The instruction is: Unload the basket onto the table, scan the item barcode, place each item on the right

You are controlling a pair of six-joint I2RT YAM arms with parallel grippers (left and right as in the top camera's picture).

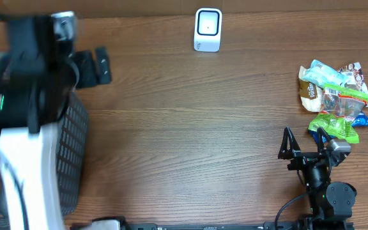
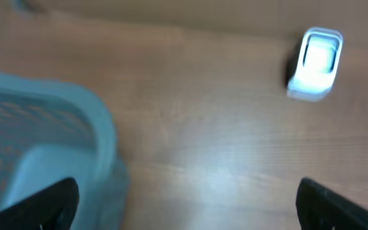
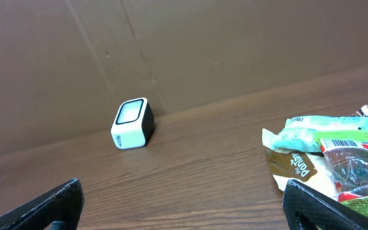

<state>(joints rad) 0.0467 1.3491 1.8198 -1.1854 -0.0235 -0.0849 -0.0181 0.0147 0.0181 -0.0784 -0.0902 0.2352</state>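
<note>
We have nothing in hand yet. Our right fingers [image 3: 328, 211] stand wide apart and empty, low over the desk [image 1: 184, 128] and near the heap of snack packets [image 1: 334, 96] at its right edge. That heap is where the item to be scanned lies, untouched, with what looks like a barcode label on one upper packet in the right wrist view. We judge the arm waits there because the pick must start from this heap.

Our left fingers [image 2: 46, 204] are spread just as wide, also empty, hanging by the far corner of the basket [image 1: 75, 160] on the left, probably because scanned goods are meant to drop in there. The scanner [image 1: 207, 29] sits at the back edge of the desk, between the two arms and well apart from both, so a packet can be shown to it from either side.

As we read it, the task is at its very start. The next move calls for closing on one packet without dragging its neighbours along.
</note>
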